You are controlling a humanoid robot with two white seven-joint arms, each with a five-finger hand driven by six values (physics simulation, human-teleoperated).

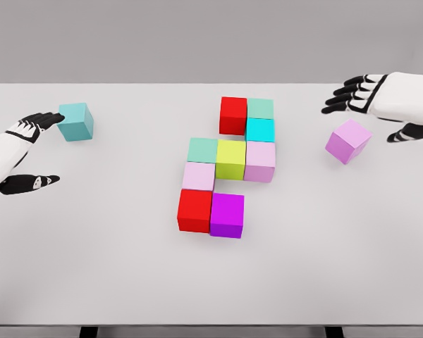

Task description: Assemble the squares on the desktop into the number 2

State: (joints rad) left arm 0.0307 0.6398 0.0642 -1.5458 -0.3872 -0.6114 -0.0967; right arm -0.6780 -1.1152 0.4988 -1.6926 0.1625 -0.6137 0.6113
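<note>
Several coloured cubes form a cluster mid-table: a red cube (233, 115) and green cube (260, 108) on top, a cyan cube (260, 130) below, then a green cube (203, 150), yellow cube (231, 159) and pink cube (260, 161), a pink cube (199, 176), and a red cube (194, 210) with a purple cube (227, 215) at the bottom. A loose teal cube (75, 121) sits far left, my open left hand (35, 151) just beside it. A loose, tilted pink cube (348, 141) lies at the right, under my open right hand (381, 113).
The white table (113, 267) spans the view, with its front edge near the bottom and its back edge against a grey wall.
</note>
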